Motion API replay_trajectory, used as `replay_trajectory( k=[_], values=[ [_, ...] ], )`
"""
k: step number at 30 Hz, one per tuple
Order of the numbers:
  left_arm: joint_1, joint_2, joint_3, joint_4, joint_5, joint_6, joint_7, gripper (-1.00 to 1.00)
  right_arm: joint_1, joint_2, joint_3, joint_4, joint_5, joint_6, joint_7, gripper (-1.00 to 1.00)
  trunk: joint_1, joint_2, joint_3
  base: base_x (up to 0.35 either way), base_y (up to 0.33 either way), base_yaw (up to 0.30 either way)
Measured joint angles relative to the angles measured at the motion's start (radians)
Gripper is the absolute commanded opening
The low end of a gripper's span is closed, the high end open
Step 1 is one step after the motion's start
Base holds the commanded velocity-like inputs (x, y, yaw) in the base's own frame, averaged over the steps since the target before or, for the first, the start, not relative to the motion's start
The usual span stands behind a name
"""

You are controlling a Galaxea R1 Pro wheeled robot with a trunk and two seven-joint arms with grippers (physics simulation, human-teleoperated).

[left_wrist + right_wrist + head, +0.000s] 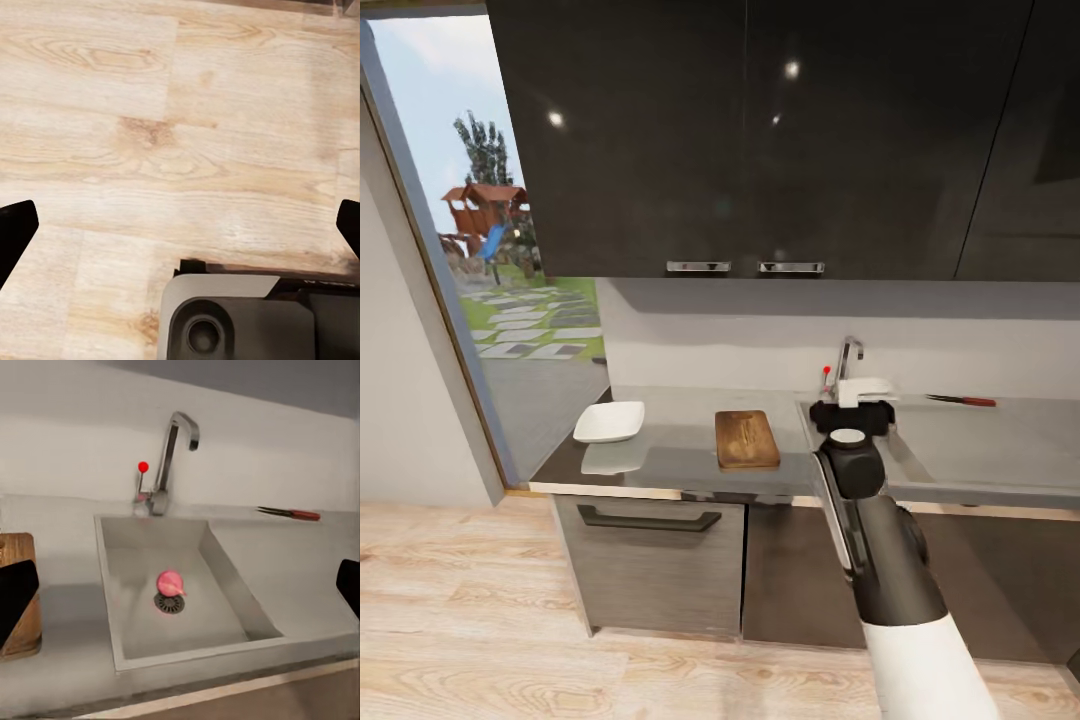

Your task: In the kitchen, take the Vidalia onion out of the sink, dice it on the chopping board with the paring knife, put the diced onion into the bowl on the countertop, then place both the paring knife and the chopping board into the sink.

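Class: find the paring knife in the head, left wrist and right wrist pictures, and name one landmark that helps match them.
Head view: the paring knife lies on the steel drainboard, right of the tap.
Left wrist view: wooden floor, no knife.
Right wrist view: the knife lies on the drainboard beyond the sink.
Shared landmark: the tap.

**Even daylight, soft render**

Daylight enters through the window (510,250) at the upper left of the head view. Three small bright glints sit on the glossy dark cabinets (760,130) above. The worktop (670,462) mirrors the bowl (609,421) faintly. Shadows are weak and soft, darkest on the wall under the upper cabinets. All views look slightly blurred, edges undistorted.
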Motion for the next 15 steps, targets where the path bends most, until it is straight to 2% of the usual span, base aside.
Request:
replay_trajectory(
  k=[3,5,7,12,14,15],
  values=[
    [0.0,-0.001,-0.001,0.001,0.0,0.0,0.0,1.0,-0.094,0.0,0.0,0.093,-0.007,0.012,0.005,1.0,0.0,0.0,0.0,0.0,0.0,0.0],
    [0.0,-0.001,-0.002,0.001,-0.001,0.0,-0.001,1.0,-0.177,0.0,-0.001,0.198,-0.04,0.007,0.041,1.0,0.0,0.0,0.0,0.0,0.0,0.0],
    [0.0,-0.001,-0.002,0.001,-0.001,0.0,-0.001,1.0,-0.206,0.0,-0.002,0.237,-0.055,0.004,0.067,1.0,0.0,0.0,0.0,0.0,0.0,0.0],
    [0.0,0.0,-0.003,0.002,-0.001,0.0,-0.001,1.0,-0.34,0.0,-0.004,0.403,-0.077,-0.009,0.181,1.0,0.0,0.0,0.0,0.0,0.0,0.0],
    [0.0,0.001,-0.003,0.009,-0.002,0.003,-0.002,1.0,-0.441,0.0,-0.016,0.499,-0.08,-0.012,0.284,1.0,0.0,0.0,0.0,0.003,0.0,0.0],
    [0.0,0.001,-0.003,0.014,-0.002,0.003,-0.002,1.0,-0.462,0.0,-0.021,0.524,-0.082,-0.013,0.312,1.0,0.0,0.0,0.0,0.036,0.0,0.0]
  ],
)
